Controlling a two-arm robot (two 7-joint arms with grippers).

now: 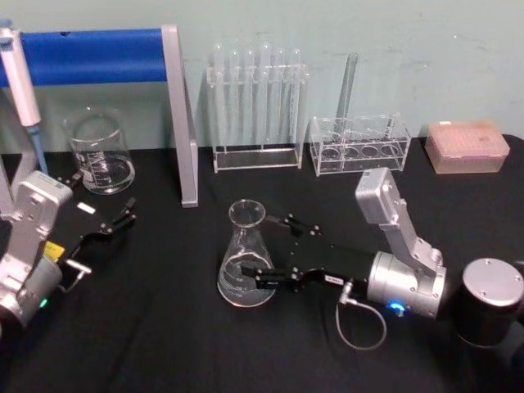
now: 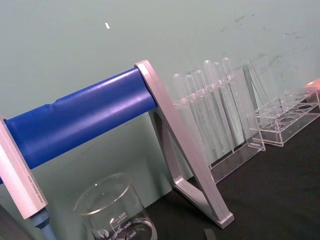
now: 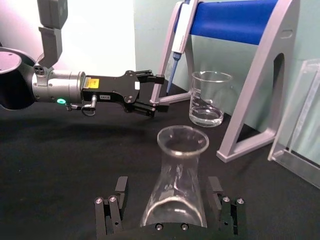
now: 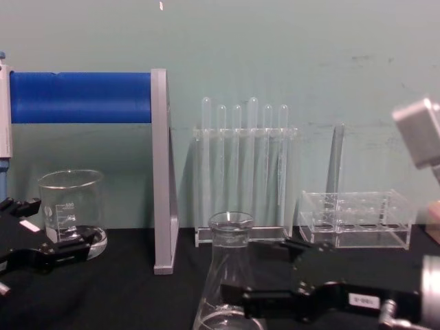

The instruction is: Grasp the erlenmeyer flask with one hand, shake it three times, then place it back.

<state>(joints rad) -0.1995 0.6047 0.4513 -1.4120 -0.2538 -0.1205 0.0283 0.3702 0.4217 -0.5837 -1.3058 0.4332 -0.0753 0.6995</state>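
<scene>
Glass erlenmeyer flask (image 1: 244, 260) stands between the open right gripper's (image 1: 277, 250) fingers.

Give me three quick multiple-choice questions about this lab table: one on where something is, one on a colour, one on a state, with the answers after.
1. Where is the erlenmeyer flask?
A. On the floor.
B. Upright on the black table, between the right claw's fingers.
C. Lifted high in the air.

2. What colour is the stand's horizontal bar?
A. Red.
B. Yellow.
C. Blue.

3. What state is the right claw in?
A. Open, with a finger on each side of the flask.
B. Shut tight with nothing in it.
C. Shut on a spoon.

Answers:
1 B: its base rests on the table with a finger on either side.
2 C: the bar is bright blue between grey ends.
3 A: the right wrist view shows gaps between both fingers and the glass.
The left claw sits open near the beaker.
</scene>
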